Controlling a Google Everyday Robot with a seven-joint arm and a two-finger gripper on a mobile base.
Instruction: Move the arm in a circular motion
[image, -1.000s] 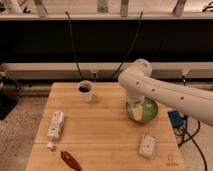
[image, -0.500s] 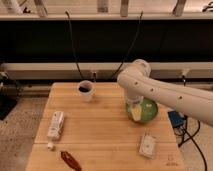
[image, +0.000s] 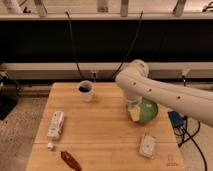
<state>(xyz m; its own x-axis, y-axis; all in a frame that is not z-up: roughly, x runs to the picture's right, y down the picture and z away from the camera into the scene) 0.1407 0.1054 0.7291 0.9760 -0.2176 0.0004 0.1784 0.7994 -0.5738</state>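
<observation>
Edged slightly lower and toward 9 o'clock since a second ago: large glossy white robot arm (image: 165, 95), one only, thick rounded tubes, reaching in from 3 o'clock over the right half of a light wooden table (image: 100, 130), bulbous elbow joint raised near the back edge at about 1 o'clock from the table's centre. On the tabletop, nothing shifted. Hanging from that elbow, a short last segment ending in the gripper (image: 133, 106), low at 3 o'clock, right against the left side of a round green bowl (image: 149, 111); open or closed, cannot tell. At the bowl's left rim, pale yellow piece (image: 134, 115); inside the bowl or not, cannot tell.

Containers, two: that green bowl, and one small white cup (image: 86, 91) at 11 o'clock, upright, dark liquid inside, well apart from the arm.

Packets, three: one long white rectangular pack (image: 55, 124) at 9 o'clock, lying flat, print too small to read; one dark reddish-brown wrapper (image: 70, 160) at 7 o'clock near the front edge; one squarish pale packet (image: 148, 146) at 5 o'clock, markings unreadable. Just below the long pack, one tiny white piece (image: 50, 146). On the table's front right corner, small dark mark (image: 172, 162), not legible.

Behind the table, two black cables (image: 74, 50), drooping against a dark wall toward a spot near the cup.
</observation>
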